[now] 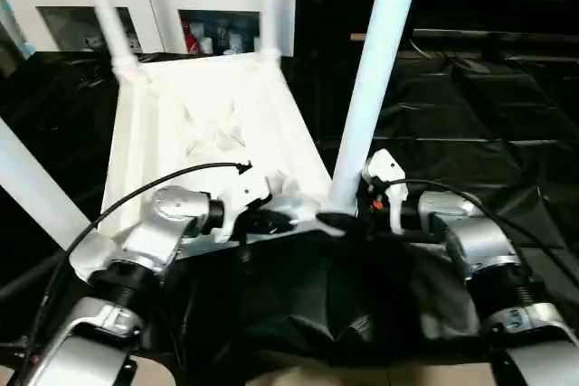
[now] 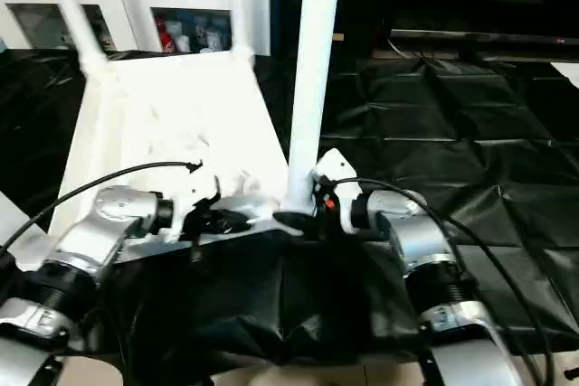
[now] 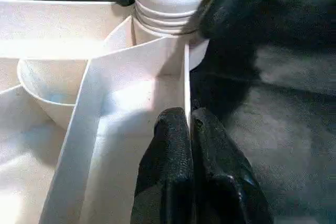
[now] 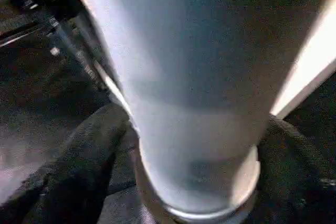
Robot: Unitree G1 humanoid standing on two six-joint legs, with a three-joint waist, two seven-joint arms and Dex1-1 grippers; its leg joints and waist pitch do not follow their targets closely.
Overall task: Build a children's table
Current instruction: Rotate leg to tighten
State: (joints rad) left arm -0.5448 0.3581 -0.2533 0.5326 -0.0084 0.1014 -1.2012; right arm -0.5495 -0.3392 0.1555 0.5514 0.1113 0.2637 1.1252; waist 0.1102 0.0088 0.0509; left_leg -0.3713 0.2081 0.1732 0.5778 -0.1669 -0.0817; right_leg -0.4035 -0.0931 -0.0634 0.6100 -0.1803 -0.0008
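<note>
Upside down on black sheeting lies the children's table (image 1: 213, 124), ribbed underside up, four tube legs rising from its corner sockets. Nearest the robot's right stands the near right leg (image 1: 371, 88), its threaded foot in the socket. Left hand (image 3: 189, 129), pressed together, pinching a thin rib beside that socket. Right hand (image 4: 199, 145), spread either side of the leg's base. Risk, by judgement: a half-seated leg tilting once unsupported. Leg tops cut off; seating depth hard to make out.
</note>
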